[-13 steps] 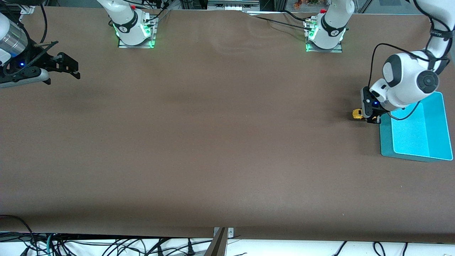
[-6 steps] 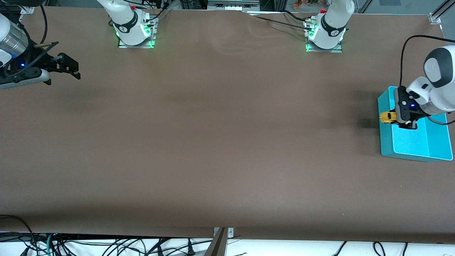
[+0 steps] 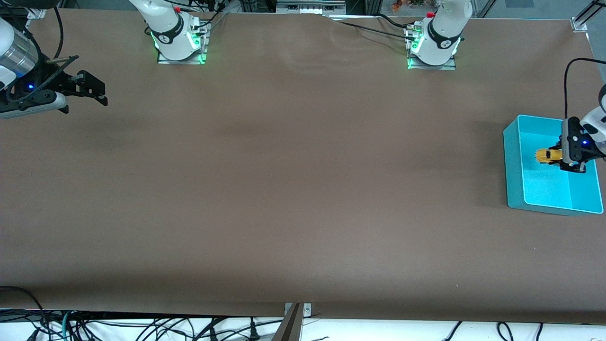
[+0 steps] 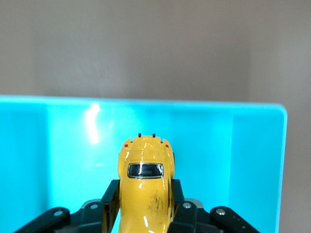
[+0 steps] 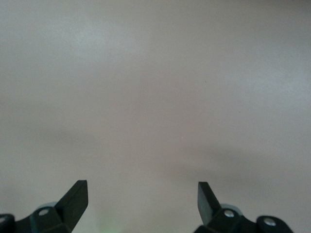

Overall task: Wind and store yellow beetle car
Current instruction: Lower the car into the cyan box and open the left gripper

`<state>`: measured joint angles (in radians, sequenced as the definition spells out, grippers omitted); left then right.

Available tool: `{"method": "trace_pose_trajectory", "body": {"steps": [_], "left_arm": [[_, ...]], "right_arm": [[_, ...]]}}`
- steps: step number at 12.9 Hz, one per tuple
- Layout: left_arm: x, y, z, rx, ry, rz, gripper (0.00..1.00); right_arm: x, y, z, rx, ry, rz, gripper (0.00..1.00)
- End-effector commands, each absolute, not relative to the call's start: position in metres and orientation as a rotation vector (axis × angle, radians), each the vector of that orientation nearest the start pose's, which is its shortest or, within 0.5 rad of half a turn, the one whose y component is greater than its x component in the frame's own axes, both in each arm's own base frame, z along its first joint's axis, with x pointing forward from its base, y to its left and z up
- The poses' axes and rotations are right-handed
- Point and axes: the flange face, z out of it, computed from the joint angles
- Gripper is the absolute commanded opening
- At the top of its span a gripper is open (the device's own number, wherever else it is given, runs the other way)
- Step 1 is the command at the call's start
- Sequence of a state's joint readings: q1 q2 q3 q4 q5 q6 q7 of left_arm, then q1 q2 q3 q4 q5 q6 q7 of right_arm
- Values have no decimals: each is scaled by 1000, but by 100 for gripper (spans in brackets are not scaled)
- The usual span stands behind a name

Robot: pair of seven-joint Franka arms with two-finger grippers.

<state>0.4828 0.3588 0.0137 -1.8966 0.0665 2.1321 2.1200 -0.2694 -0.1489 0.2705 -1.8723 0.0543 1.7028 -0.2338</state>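
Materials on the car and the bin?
Yellow beetle car, held by the left hand: glossy painted shell, sharp highlights, scuffed; die-cast metal or hard plastic, can't tell. Teal bin: likely smooth molded plastic, uniform colour with a soft glare patch.

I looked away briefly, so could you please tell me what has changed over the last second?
The left hand, shut on the small yellow beetle-shaped toy car, carried it from beside the open teal plastic bin to over its inside. The right hand stayed open, waiting.
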Motion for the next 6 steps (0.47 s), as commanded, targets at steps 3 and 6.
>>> {"method": "trace_pose_trajectory", "body": {"steps": [3, 6], "left_arm": [[538, 331, 250, -2127, 2423, 98, 12], [533, 334, 228, -2138, 2416, 95, 13]], "right_arm": [[516, 16, 573, -3099, -371, 33, 100], [516, 17, 572, -3099, -373, 35, 100]]}}
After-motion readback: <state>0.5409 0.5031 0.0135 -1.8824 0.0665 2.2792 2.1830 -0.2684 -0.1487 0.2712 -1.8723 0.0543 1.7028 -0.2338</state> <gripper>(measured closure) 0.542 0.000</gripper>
